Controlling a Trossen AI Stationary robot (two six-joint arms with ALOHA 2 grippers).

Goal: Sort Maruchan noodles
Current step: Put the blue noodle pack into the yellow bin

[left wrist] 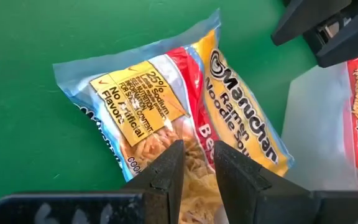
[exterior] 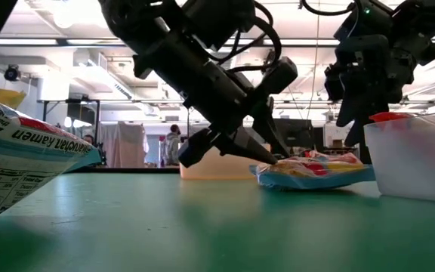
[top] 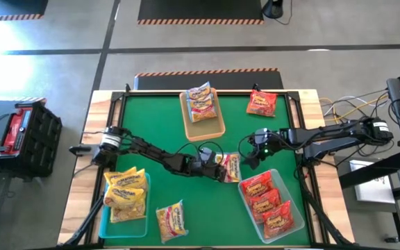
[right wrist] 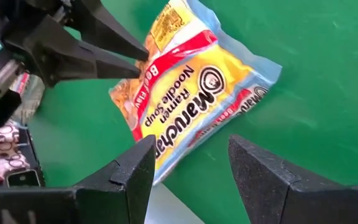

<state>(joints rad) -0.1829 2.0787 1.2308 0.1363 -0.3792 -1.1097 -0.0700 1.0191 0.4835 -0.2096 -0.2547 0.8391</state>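
Green felt covers the wood-framed table (top: 179, 187), with the larger things toward its edges. At the near right corner a translucent tray (top: 287, 198) holds red crinkly noodle packets (top: 266, 203); at the near left corner a teal tray (top: 125, 226) holds yellow packets (top: 126, 191), and another yellow packet (top: 172, 221) lies loose on the felt just beside it. By the far edge a tan rectangular tray (top: 205, 123) carries yellow-orange packets (top: 201, 101), and a lone red packet (top: 261, 103) lies toward the far right corner. Near the table's middle, just beside the right tray, lies a clear-and-yellow Maruchan packet with a red band (left wrist: 191, 118). The left gripper (left wrist: 197, 163) pinches that packet's edge between nearly closed fingers. The right gripper (right wrist: 188, 163) hovers over it, fingers spread apart, holding nothing.
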